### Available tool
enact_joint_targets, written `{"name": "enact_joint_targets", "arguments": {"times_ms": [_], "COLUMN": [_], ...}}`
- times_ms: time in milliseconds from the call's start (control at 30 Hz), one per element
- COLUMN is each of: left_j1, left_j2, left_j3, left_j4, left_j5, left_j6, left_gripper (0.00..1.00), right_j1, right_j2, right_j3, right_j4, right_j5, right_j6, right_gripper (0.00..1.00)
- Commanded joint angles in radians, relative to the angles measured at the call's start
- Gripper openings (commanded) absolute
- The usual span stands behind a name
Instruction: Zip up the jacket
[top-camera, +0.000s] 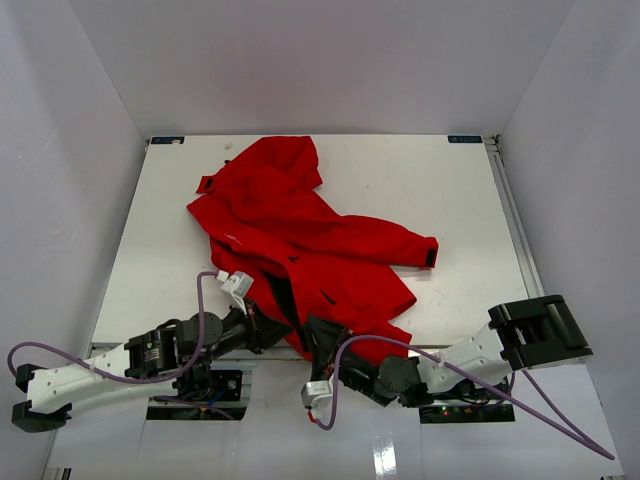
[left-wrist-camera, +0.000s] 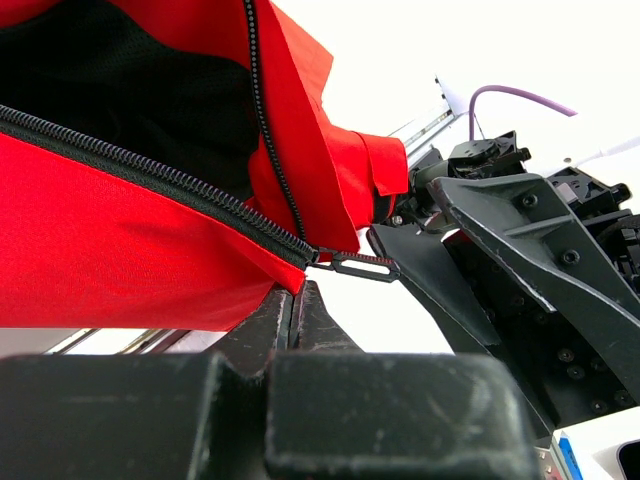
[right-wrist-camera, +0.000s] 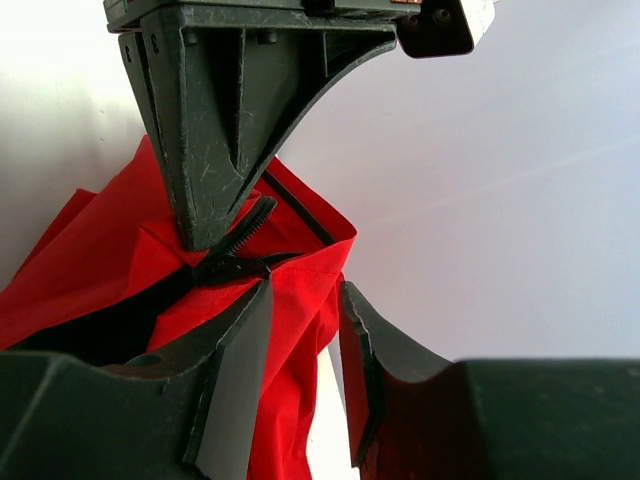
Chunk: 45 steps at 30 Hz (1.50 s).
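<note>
From above, the jacket (top-camera: 300, 230) lay spread on the table (top-camera: 440, 190). Its long axis slanted from the far left toward the two grippers, and the near end of its open front pointed at them. The left gripper (top-camera: 280, 332) and the right gripper (top-camera: 322, 336) met at this near hem, just beside each other. How their jaws stood could not be read from here.

The left wrist view showed what the top view hid. The left jaws were pressed fully together on the lower corner of the cloth, right under the end of the zipper (left-wrist-camera: 150, 175). The pull tab (left-wrist-camera: 362, 265) stuck out sideways toward the right gripper; whether it touched it I could not tell.

In the right wrist view, the right fingers (right-wrist-camera: 245, 370) stood partly apart and gripped nothing. Red cloth hung just beyond the gap, and the left gripper reached onto the hem from above.
</note>
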<state>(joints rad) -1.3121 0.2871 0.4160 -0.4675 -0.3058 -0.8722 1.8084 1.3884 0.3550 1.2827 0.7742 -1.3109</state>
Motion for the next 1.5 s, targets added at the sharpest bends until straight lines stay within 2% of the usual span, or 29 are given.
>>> {"name": "enact_joint_targets", "arguments": {"times_ms": [0, 533, 1000, 1167, 1467], "left_j1": [-0.003, -0.003, -0.003, -0.004, -0.003], "left_j2": [0.0, 0.003, 0.0, 0.0, 0.0], "left_j3": [0.0, 0.0, -0.003, -0.003, -0.003], "left_j4": [0.013, 0.013, 0.015, 0.018, 0.02], "left_j5": [0.01, 0.01, 0.013, 0.013, 0.015], "left_j6": [0.012, 0.014, 0.015, 0.016, 0.016], "left_gripper": [0.0, 0.0, 0.0, 0.0, 0.0], "right_j1": [-0.001, -0.001, -0.003, -0.006, -0.009], "right_j2": [0.0, -0.018, -0.017, -0.014, -0.002], "right_j3": [0.028, 0.078, 0.071, 0.073, 0.077], "right_j4": [0.087, -0.143, -0.129, -0.128, -0.147], "right_j5": [-0.024, -0.039, -0.039, -0.033, -0.033], "right_j6": [0.055, 0.181, 0.177, 0.176, 0.191], "right_gripper": [0.39, 0.38, 0.34, 0.26, 0.21]}}
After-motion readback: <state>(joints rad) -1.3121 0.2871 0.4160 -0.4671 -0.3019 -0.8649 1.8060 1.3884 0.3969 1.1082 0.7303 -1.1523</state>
